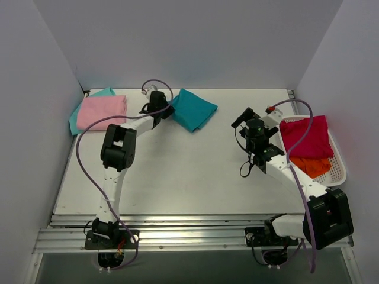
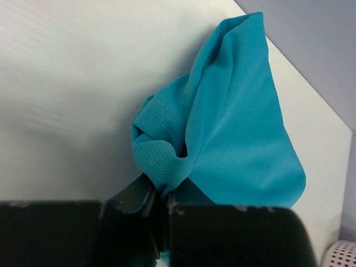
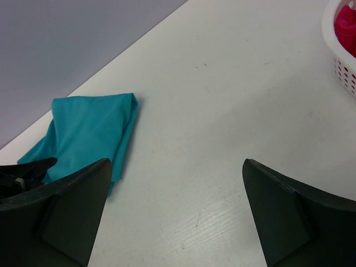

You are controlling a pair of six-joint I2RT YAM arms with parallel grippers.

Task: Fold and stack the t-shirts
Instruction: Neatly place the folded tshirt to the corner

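Teal cloth: we find the large teal t-shirt (image 1: 194, 109) (image 2: 233, 139) (image 3: 89, 130) folded to a rough diamond at the far middle of the desk (image 1: 177, 171), its left corner bunched and lifted
Left claw (image 1: 169, 111) (image 2: 158, 194): closed tight on that bunched corner; the wrist view shows the hem pinched between the dark fingers with no gap
Reason for grip: we judge the corner is taken so the folded piece can be carried to the pile at far left
Right claw (image 1: 240, 121) (image 3: 175, 211): fingers spread wide, nothing between them, over bare desk between the teal shirt and the basket; we judge it is parked clear of the work
Stack: pink t-shirt (image 1: 103, 111) lies flat and squared on the light mint-teal t-shirt (image 1: 106, 92), whose edges show beyond it, in the far left corner
Basket (image 1: 337, 171) (image 3: 342, 67): white perforated plastic at the right edge, holding the crimson t-shirt (image 1: 305, 136) heaped over the orange t-shirt (image 1: 311, 165), both unfolded
Texture: teal fabric is a fine mesh knit with a stitched hem, limp, gathering in soft creases at the pinch
Risk: we judge a single-corner hold may let the fold fall open once lifted
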